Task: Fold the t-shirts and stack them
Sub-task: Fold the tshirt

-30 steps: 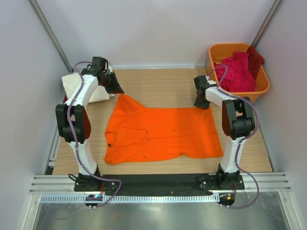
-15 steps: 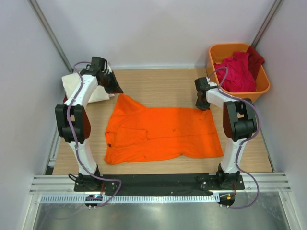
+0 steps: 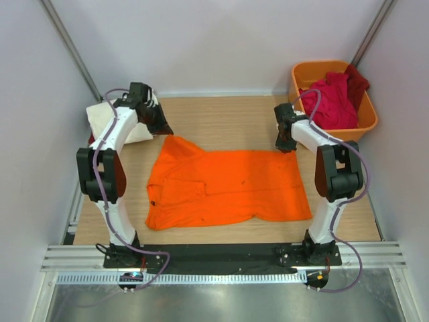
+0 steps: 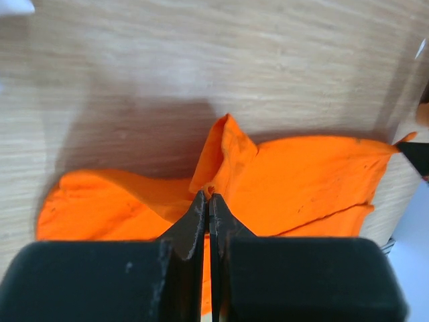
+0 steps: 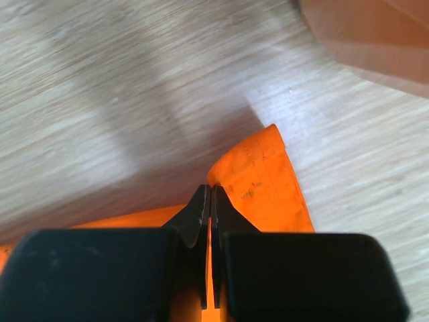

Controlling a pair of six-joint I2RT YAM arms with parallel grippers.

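Observation:
A bright orange t-shirt (image 3: 224, 184) lies spread across the middle of the wooden table. My left gripper (image 3: 165, 132) is shut on the shirt's far left corner, and in the left wrist view the orange cloth (image 4: 295, 181) is pinched between its tips (image 4: 209, 196) and lifted into a small peak. At the far right corner my right gripper (image 3: 286, 147) is shut on the shirt's hem; the right wrist view shows the orange corner (image 5: 265, 184) raised off the wood at its tips (image 5: 210, 190). A cream-white t-shirt (image 3: 107, 121) lies folded at the far left. Crimson and dark red t-shirts (image 3: 332, 100) are heaped in the tub.
An orange plastic tub (image 3: 365, 121) stands in the far right corner. White walls close in the table on three sides. Bare wood (image 3: 228, 117) shows behind the orange shirt, and a black rail (image 3: 221, 255) carries the arm bases along the near edge.
My right gripper has closed onto the far right corner of the orange shirt and shifted slightly back. The left gripper kept its hold, barely moving.

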